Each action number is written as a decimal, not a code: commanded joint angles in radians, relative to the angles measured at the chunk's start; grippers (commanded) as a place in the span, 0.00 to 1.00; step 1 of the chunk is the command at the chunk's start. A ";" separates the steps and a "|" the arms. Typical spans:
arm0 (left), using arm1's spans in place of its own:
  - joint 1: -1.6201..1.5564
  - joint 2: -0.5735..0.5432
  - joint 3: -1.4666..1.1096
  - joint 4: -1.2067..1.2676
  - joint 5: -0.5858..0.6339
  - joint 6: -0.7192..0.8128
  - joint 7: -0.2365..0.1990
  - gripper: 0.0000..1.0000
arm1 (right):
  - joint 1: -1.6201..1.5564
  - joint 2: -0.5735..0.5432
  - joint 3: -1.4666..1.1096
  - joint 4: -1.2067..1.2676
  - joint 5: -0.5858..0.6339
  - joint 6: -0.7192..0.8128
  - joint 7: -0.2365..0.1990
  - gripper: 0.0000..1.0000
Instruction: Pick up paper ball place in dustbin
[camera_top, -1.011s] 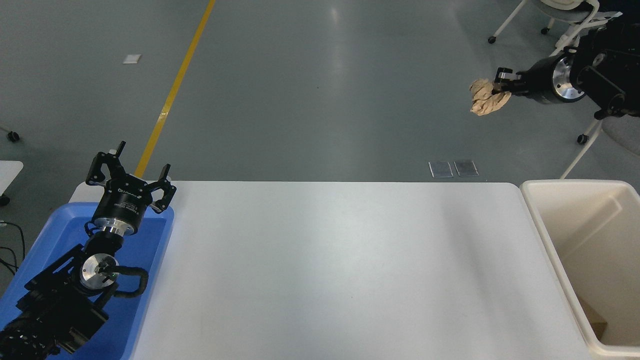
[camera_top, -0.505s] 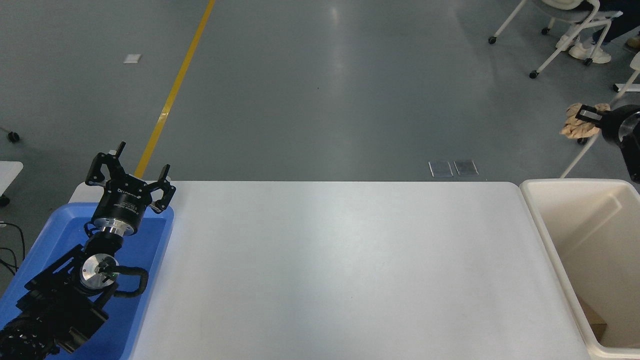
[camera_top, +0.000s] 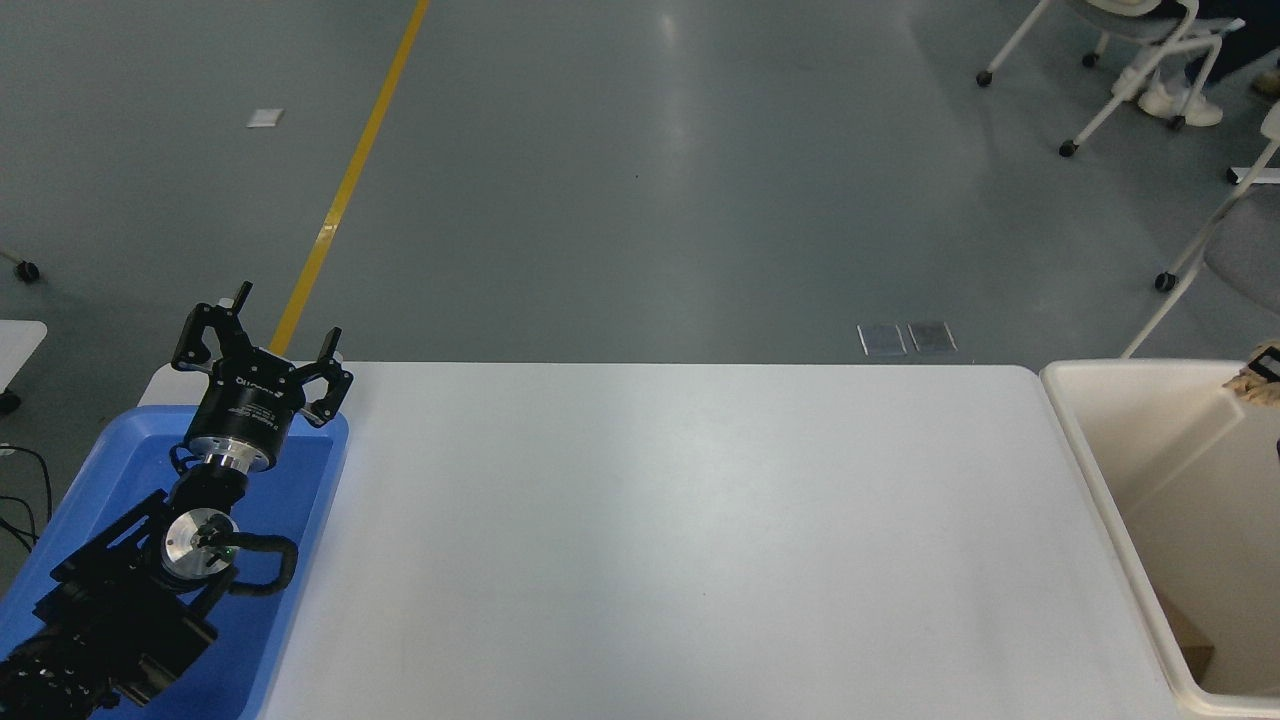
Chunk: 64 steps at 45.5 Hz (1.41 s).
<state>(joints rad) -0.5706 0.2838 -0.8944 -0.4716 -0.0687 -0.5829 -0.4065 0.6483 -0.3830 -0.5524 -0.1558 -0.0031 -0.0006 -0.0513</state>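
Crumpled tan-brown paper ball (camera_top: 1256, 384), pinched in our black right gripper (camera_top: 1266, 366), hangs over the deep cream-white plastic dustbin (camera_top: 1100, 440); our left gripper (camera_top: 262, 352) rests spread.

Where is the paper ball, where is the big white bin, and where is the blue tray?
paper ball (camera_top: 1258, 384): head view, its tan crumpled edge at the right border.
dustbin (camera_top: 1085, 440): head view, its left rim.
blue tray (camera_top: 300, 470): head view, bare floor near its right wall.
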 joint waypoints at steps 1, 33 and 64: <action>0.000 0.000 0.000 0.001 0.000 0.000 0.000 0.99 | -0.118 0.062 0.111 -0.004 0.009 -0.081 -0.007 0.00; 0.000 0.000 0.000 -0.001 0.000 0.000 0.000 0.99 | -0.104 0.084 0.106 0.013 0.009 -0.090 -0.004 1.00; 0.000 0.000 0.000 0.001 0.000 -0.003 0.000 0.99 | 0.761 -0.065 -0.501 0.840 0.005 -0.072 -0.005 1.00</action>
<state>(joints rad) -0.5707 0.2838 -0.8943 -0.4718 -0.0688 -0.5853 -0.4065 1.0581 -0.4097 -0.8519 0.2919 0.0035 -0.0813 -0.0552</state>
